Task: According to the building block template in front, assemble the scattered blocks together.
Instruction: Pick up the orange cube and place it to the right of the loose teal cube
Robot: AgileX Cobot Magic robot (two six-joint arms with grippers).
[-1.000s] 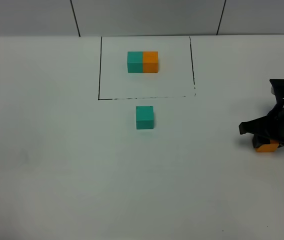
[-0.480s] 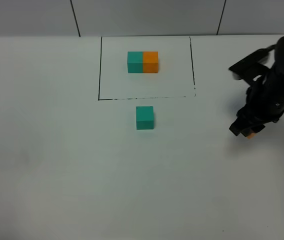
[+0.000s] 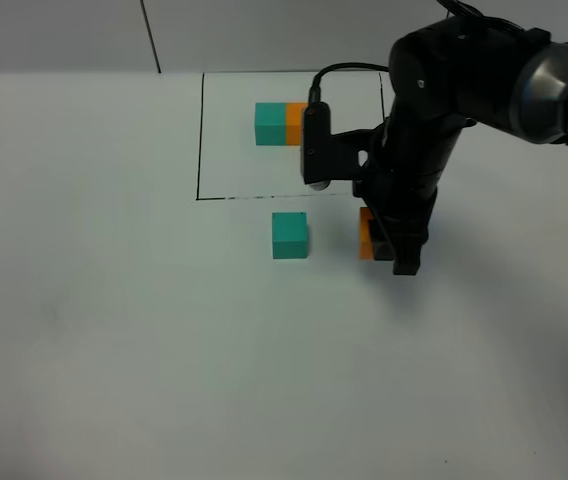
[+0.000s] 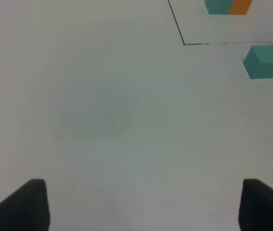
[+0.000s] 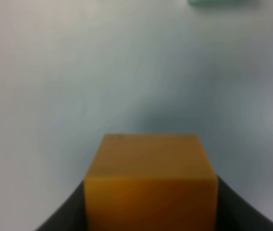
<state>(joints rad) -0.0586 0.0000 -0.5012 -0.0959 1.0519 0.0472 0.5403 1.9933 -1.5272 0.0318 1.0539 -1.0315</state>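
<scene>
The template (image 3: 286, 124), a teal and an orange cube joined, lies inside the black-lined rectangle (image 3: 200, 140) at the back. The loose teal cube (image 3: 289, 236) sits just in front of the rectangle. My right gripper (image 3: 382, 240) is shut on the loose orange cube (image 3: 365, 236), a short gap to the right of the teal cube. In the right wrist view the orange cube (image 5: 151, 173) sits between the fingers (image 5: 62, 219), with the teal cube's edge (image 5: 223, 2) ahead. My left gripper (image 4: 146, 207) is open and empty, away from the teal cube (image 4: 262, 61) and the template (image 4: 229, 6).
The white table (image 3: 114, 330) runs wide to the left and front. A grey wall (image 3: 284, 30) stands behind the table. The right arm (image 3: 434, 110) with its cable reaches over the rectangle's right side.
My right arm has swung left from the table's right edge, carrying the orange cube to a spot just right of the loose teal cube. The teal cube and template have not moved.
</scene>
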